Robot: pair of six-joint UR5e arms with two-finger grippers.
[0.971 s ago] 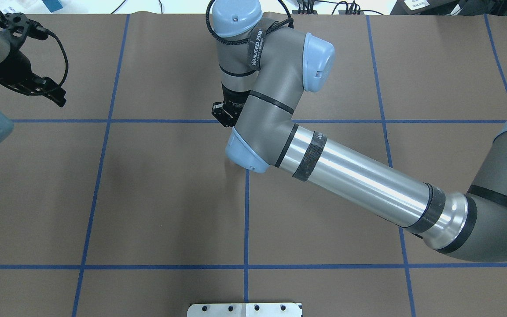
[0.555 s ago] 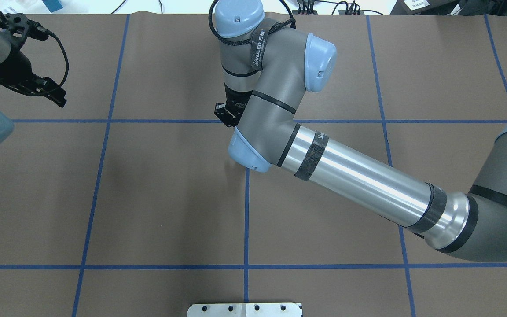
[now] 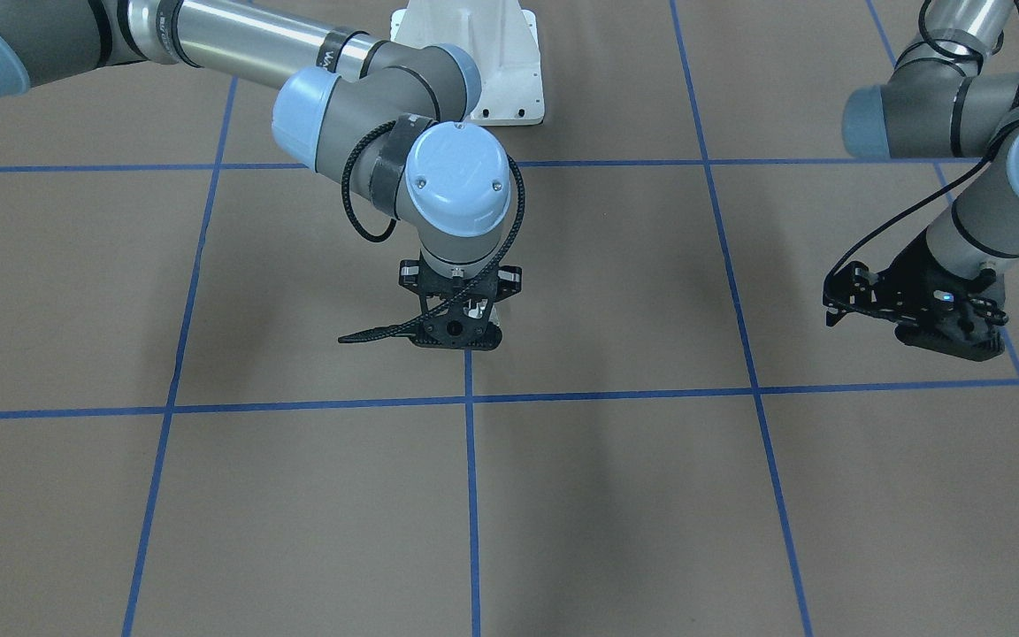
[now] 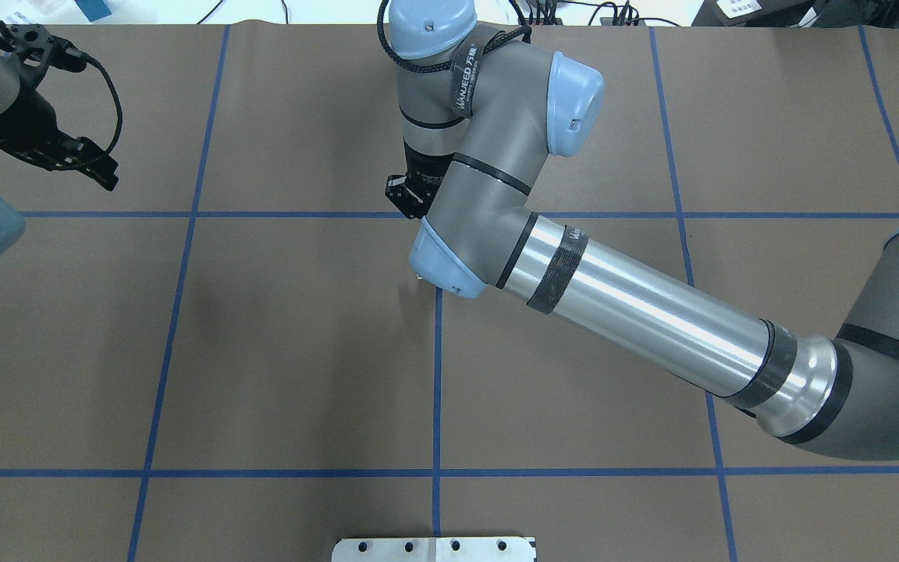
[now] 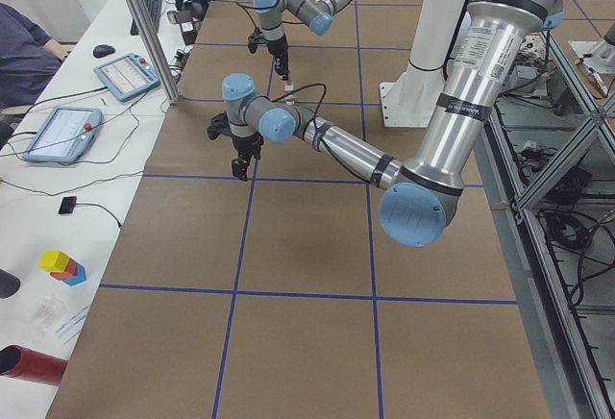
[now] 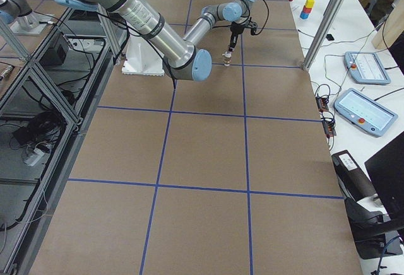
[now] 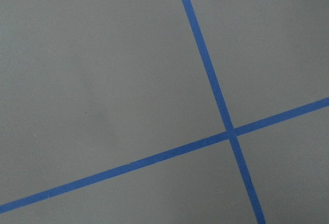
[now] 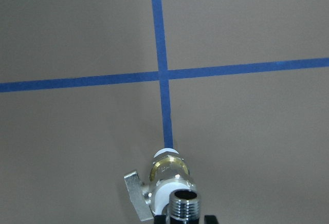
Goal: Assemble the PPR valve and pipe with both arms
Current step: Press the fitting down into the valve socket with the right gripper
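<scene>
In the right wrist view the PPR valve, with white ends, a brass middle and a silver lever, sits just beyond the pipe, a silver threaded stub. My right gripper has a black fingertip on each side of the pipe and seems shut on it. The valve's far white end is at or just above the table, on a blue tape line. In the front-facing view my right gripper points down at mid-table. My left gripper hangs empty far off to the side; it also shows in the overhead view. I cannot tell whether it is open.
Brown table mat with a blue tape grid; a tape crossing lies just ahead of the valve. The white robot base plate is at the near edge. Operator desks with tablets line the far side. My right forearm spans the table's right half.
My right arm's wrist and elbow have shifted slightly to the right and away from the robot's base. A white speck now shows under the elbow cap. The left arm has not moved.
</scene>
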